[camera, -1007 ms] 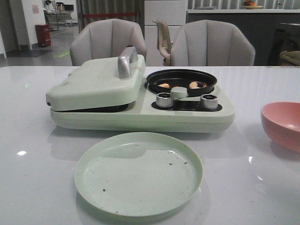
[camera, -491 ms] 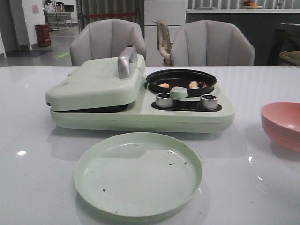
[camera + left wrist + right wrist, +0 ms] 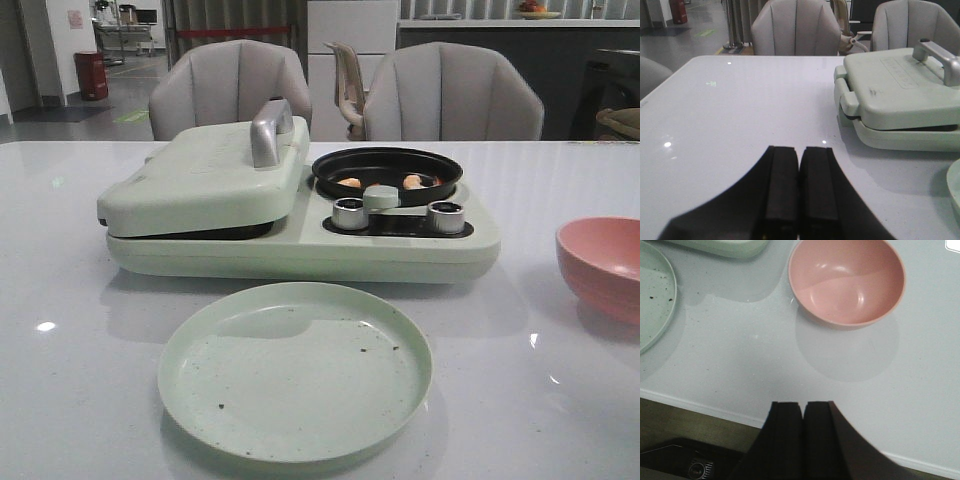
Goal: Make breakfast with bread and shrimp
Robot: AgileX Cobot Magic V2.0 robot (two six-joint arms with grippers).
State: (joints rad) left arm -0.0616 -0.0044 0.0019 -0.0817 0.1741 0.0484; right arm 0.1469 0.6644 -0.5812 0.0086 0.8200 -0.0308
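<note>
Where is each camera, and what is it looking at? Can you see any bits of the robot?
Front view: looks forward over the table at the breakfast maker, shrimp and green plate; no robot shows.
Left wrist view: on the left arm, facing the closed lid; its shut fingers show.
Right wrist view: on the right arm, looking down on the pink bowl; shut fingers show.
All three catch the plate.

Facing forward, low over the bench [image 3: 80,300]; wrist views looking past fingers [image 3: 782,190], sharing the plate [image 3: 295,370].

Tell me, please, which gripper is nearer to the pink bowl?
The right gripper: it sits above the table's near edge, facing the pink bowl. The left gripper is far across, beside the closed sandwich maker.
</note>
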